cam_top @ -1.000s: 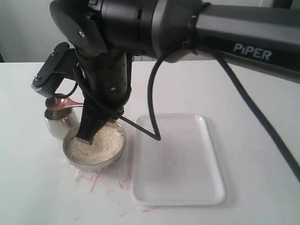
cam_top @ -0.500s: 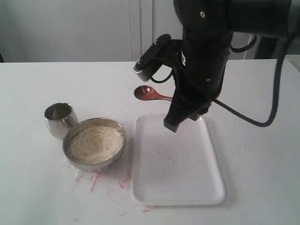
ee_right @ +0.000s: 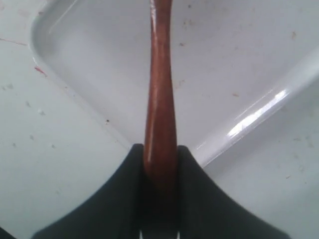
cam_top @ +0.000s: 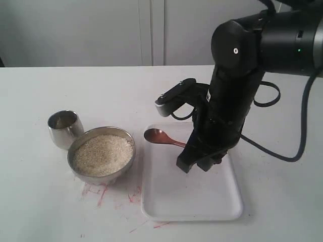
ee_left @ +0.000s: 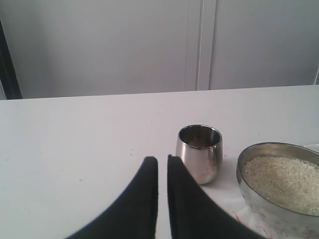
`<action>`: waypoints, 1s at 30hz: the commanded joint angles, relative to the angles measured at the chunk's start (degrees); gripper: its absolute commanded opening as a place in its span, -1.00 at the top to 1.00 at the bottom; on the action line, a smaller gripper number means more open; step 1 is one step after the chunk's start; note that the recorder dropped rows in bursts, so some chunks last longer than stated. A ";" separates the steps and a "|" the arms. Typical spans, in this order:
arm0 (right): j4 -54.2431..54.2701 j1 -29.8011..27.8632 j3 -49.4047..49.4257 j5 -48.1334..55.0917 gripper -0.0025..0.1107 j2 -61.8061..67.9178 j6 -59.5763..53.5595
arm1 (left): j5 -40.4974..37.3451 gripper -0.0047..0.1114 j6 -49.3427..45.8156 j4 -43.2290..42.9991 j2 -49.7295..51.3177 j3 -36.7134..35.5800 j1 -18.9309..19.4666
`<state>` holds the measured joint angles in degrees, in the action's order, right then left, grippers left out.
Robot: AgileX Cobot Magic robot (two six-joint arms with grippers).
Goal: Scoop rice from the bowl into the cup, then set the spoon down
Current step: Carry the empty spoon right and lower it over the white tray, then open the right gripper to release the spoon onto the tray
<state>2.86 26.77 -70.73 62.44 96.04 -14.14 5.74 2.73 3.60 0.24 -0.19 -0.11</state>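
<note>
Fingers [ee_right: 119, 199] of the right gripper [ee_right: 159, 149] are clamped on the handle of the spoon [ee_right: 160, 89], its scoop held over the far left corner of the tray [cam_top: 222, 213], right of the bowl [cam_top: 101, 178] of rice [cam_top: 102, 154] and the cup [cam_top: 64, 130], while the left gripper [ee_left: 162, 159] is seen nearly closed, empty.

matte black right arm [cam_top: 237, 101], thick and rounded at the joint housing, with one small pale screw head [cam_top: 235, 50] and a tiny green light [cam_top: 299, 50]. trails a thin black cable [cam_top: 290, 160]. carries a black camera block [cam_top: 174, 96] with a grey end. ends, like the other arm, in smooth black curved fingers tapering to narrow tips: right gripper [cam_top: 194, 164], left gripper [ee_left: 162, 162].
</note>
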 commanded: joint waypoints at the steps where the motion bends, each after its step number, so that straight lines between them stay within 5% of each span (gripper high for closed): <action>1: 0.59 -1.08 0.19 -1.10 0.96 -0.46 -0.64 | 0.27 0.67 0.08 0.22 -0.24 0.19 -0.07; 19: 2.26 -2.93 5.81 -9.17 0.96 3.96 2.34 | 0.27 0.67 0.08 0.22 -0.24 0.19 -0.07; 30: 2.17 -2.93 6.30 -11.29 0.58 4.19 2.96 | 0.27 0.67 0.08 0.22 -0.24 0.19 -0.07</action>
<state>5.49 24.08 -64.61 51.51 100.34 -11.56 5.74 2.73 3.60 0.24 -0.19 -0.11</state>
